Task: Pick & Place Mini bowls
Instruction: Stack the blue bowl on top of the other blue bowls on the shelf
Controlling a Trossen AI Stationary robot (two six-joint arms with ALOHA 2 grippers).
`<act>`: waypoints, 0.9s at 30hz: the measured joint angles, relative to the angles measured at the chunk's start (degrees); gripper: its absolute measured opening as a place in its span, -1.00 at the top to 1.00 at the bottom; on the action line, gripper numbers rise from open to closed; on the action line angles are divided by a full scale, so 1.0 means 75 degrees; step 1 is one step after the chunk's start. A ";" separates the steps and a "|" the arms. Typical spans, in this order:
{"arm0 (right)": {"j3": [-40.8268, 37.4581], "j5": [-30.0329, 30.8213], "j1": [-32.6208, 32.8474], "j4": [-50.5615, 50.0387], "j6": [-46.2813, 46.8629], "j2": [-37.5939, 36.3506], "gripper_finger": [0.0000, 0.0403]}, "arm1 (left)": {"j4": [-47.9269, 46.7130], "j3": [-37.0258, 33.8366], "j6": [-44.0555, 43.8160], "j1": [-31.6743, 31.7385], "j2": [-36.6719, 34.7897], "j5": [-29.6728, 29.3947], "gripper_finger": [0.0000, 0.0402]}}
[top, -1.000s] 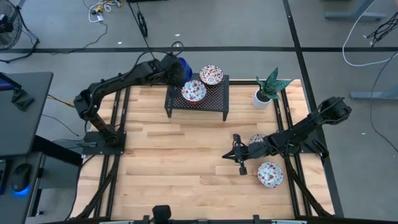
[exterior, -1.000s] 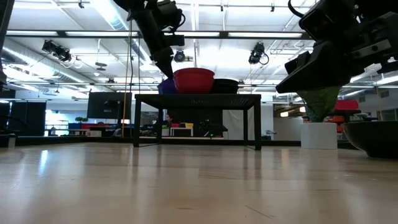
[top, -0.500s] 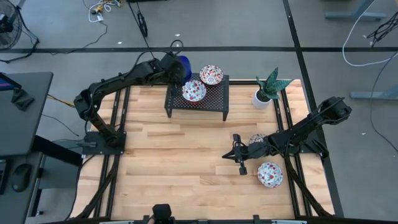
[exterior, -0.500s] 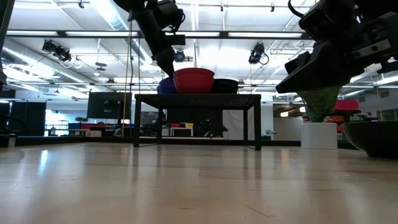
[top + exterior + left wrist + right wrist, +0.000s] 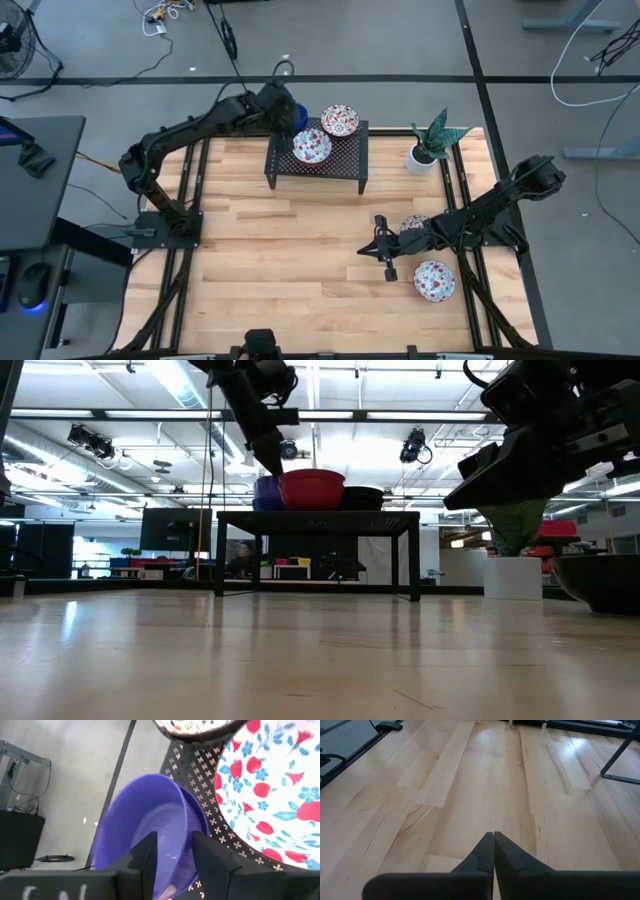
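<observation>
Directly under the left gripper (image 5: 172, 862), between parted fingers (image 5: 147, 855) no longer clamping its rim: blue bowl (image 5: 150, 830), seated on the rack's (image 5: 345, 160) far corner beside the floral bowl (image 5: 311, 147). Farther off, clenched empty over bare wood: right gripper (image 5: 493, 845).

Glossy blue bowl (image 5: 150, 827) on perforated dark metal stand (image 5: 335, 158); pale wood tabletop (image 5: 290, 260).

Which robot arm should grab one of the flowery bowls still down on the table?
The right, probably. Its gripper waits shut just beside the two flowery bowls on the table, while the left gripper is far off at the blue bowl on the rack.
</observation>
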 joint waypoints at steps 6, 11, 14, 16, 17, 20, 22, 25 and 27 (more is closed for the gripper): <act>0.0000 0.0000 0.0001 0.0000 0.0000 0.0000 0.96 | -0.0151 0.0292 -0.0020 0.0001 0.0000 -0.0001 0.36; 0.0000 -0.0003 0.0001 -0.0003 -0.0003 0.0000 0.96 | -0.0157 0.0275 -0.0051 0.0001 0.0000 0.0165 0.36; 0.0000 -0.0003 0.0000 -0.0009 -0.0003 0.0000 0.96 | -0.0198 0.0263 -0.0123 0.0001 0.0000 0.0316 0.38; 0.0000 -0.0003 0.0003 -0.0012 -0.0003 0.0000 0.96 | -0.0189 0.0263 -0.0181 0.0021 0.0015 0.0377 0.42; 0.0000 -0.0003 0.0001 -0.0012 -0.0006 0.0000 0.96 | -0.0190 0.0263 -0.0196 0.0026 0.0044 0.0372 0.45; 0.0000 -0.0003 0.0003 -0.0013 -0.0006 0.0000 0.96 | -0.0207 0.0260 -0.0221 0.0065 0.0196 0.0376 0.56; 0.0000 -0.0003 0.0001 -0.0012 -0.0006 0.0000 0.96 | -0.0190 0.0260 -0.0170 0.0065 0.0308 0.0178 0.65; 0.0003 -0.0003 0.0000 -0.0012 -0.0006 0.0000 0.96 | -0.0204 0.0257 0.0089 0.0016 0.0397 -0.0412 0.76; 0.0003 -0.0003 0.0000 -0.0012 -0.0006 0.0000 0.96 | -0.0190 0.0257 0.0189 -0.0051 0.0399 -0.0625 0.80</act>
